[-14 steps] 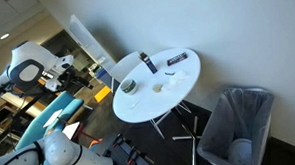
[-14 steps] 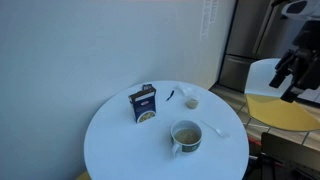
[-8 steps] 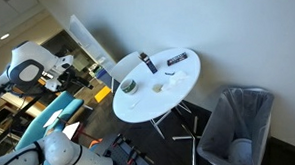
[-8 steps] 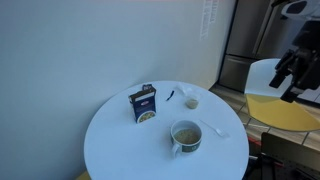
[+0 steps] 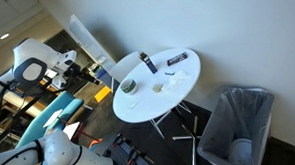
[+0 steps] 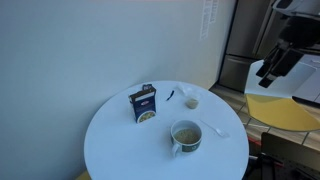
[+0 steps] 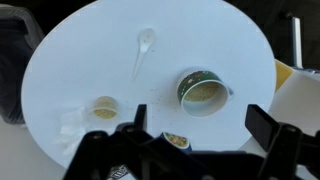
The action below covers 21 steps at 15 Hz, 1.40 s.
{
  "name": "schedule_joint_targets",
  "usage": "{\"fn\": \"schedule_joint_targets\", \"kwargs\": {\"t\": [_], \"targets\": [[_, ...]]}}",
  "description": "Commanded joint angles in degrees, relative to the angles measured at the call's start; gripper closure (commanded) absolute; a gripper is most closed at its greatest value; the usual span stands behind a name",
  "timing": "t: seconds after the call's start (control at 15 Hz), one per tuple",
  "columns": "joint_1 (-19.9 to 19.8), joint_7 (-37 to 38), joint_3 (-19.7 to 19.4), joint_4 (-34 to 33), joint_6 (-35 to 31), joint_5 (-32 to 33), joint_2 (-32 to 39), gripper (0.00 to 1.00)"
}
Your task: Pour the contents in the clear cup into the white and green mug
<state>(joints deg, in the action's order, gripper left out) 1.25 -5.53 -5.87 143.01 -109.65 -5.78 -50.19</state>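
- The gripper (image 7: 197,128) is empty, its fingers spread wide apart.
- The white and green mug (image 7: 203,92) stands upright on the round table (image 7: 80,50). In the wrist view it shows beyond and between the fingertips.
- The clear cup (image 7: 104,107) sits beyond one fingertip, apart from the mug.
- A white spoon (image 7: 143,50) lies farther out.

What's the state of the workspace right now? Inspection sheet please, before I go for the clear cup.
Surface: round white table, mostly bare.
Job's things: white and green mug upright; clear cup upright, apart from it.
Clutter: blue box; white spoon; flat dark bar.
Gripper: gripper open, empty, away from the table.
Cables: black ones along the robot arms.
Surroundings: bin; yellow chair.
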Motion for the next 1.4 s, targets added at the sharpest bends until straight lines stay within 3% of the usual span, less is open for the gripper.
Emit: {"fn": "schedule_joint_targets", "kwargs": {"t": [0.0, 0.33, 0.53, 0.73, 1.07, 1.33], "targets": [[-2.86, -2.09, -2.73, -3.79, -6.44, 2.75, 9.09, 0.0], [-3.0, -9.31, -9.81, -8.64, -16.41, 2.32, 23.44, 0.0], [-2.87, -13.71, -12.99, -12.62, -17.71, -1.08, 31.8, 0.0], [-4.86, -14.19, -11.41, -10.65, -17.46, -0.88, 31.19, 0.0], [-5.24, -12.72, -10.81, -12.97, -18.84, -1.27, 35.43, 0.0], [-4.2, -13.69, -11.75, -17.84, -21.22, -13.13, 44.76, 0.0]]}}
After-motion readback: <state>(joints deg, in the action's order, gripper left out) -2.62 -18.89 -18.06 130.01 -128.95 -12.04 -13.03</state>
